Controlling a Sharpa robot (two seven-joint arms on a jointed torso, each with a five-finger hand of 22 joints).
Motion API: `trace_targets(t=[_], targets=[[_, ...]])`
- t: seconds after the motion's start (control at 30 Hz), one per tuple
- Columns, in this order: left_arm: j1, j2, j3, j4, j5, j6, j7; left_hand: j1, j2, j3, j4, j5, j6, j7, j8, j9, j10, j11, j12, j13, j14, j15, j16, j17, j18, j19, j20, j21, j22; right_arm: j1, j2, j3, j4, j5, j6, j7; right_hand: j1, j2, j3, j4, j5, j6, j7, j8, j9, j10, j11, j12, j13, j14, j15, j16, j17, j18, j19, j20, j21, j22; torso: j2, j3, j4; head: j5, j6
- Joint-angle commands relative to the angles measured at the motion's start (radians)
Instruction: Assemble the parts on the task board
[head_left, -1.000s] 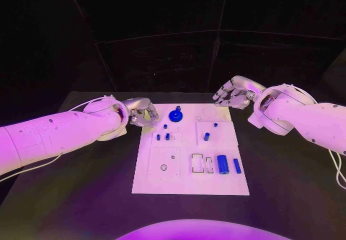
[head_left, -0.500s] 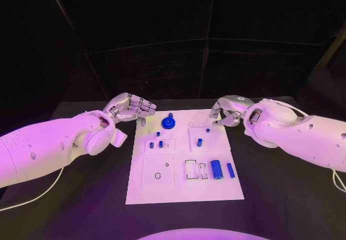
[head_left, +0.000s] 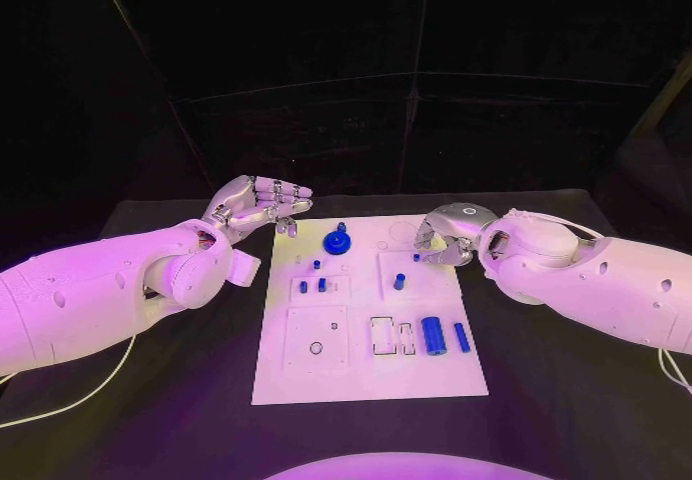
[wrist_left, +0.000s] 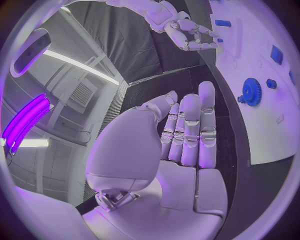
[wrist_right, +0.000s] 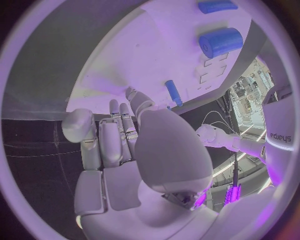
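The white task board (head_left: 361, 370) lies in the middle of the black table. A blue gear (head_left: 338, 243) stands near its far edge, with small blue pegs (head_left: 310, 286) and another peg (head_left: 398, 282) behind the middle. A thick blue cylinder (head_left: 431, 332) and a thin one (head_left: 462, 337) lie at the near right. My left hand (head_left: 260, 208) hovers beyond the board's far left corner, fingers straight and close together, holding nothing (wrist_left: 184, 135). My right hand (head_left: 444, 238) hangs over the board's far right part, fingers loosely bent, nothing in it (wrist_right: 119, 150).
Black table surface (head_left: 577, 380) surrounds the board on all sides. White cables (head_left: 87, 385) trail from my left arm over the table's left part. The left wrist view shows the gear (wrist_left: 252, 91) on the board (wrist_left: 265, 125) and my right hand (wrist_left: 187, 32).
The camera shifted. My left hand has lifted off the board's far left corner and straightened its fingers. My right hand has come down and inward over the board's far right part.
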Motion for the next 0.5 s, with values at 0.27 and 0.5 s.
trace_targets(t=[0.27, 0.5], targets=[[0.001, -0.001, 0.001, 0.0, 0.05, 0.011, 0.046, -0.005, 0.006, -0.004, 0.0, -0.003, 0.008, -0.002, 0.004, -0.001, 0.008, 0.001, 0.009, 0.001, -0.007, -0.001, -0.006, -0.004, 0.021, -0.008, 0.001, -0.005, -0.002, -0.006, 0.017, -0.001, -0.004, -0.021, 0.026, 0.028, 0.009, 0.0, 0.047, -0.013, -0.022, 0.016, -0.002, -0.009, 0.003, 0.02, -0.001, -0.008, -0.033, 0.038, 0.003, -0.004, -0.002, 0.002, 0.007, 0.005, 0.013, 0.011, 0.0, 0.0005, -0.0011, 0.004, -0.008], [0.001, -0.001, 0.001, -0.003, 0.05, 0.012, 0.044, -0.005, 0.006, -0.004, -0.001, -0.003, 0.008, -0.001, 0.005, -0.001, 0.009, 0.001, 0.01, 0.001, -0.008, -0.001, -0.006, -0.004, 0.021, -0.008, 0.001, -0.005, -0.002, -0.008, 0.026, -0.001, -0.01, -0.013, 0.039, 0.03, 0.006, 0.008, 0.084, -0.016, -0.036, 0.036, -0.002, -0.007, 0.005, 0.044, -0.004, -0.006, -0.052, 0.039, 0.0, -0.004, -0.006, 0.0, 0.014, 0.004, 0.023, 0.026, 0.0, 0.0005, -0.0005, 0.004, -0.011]])
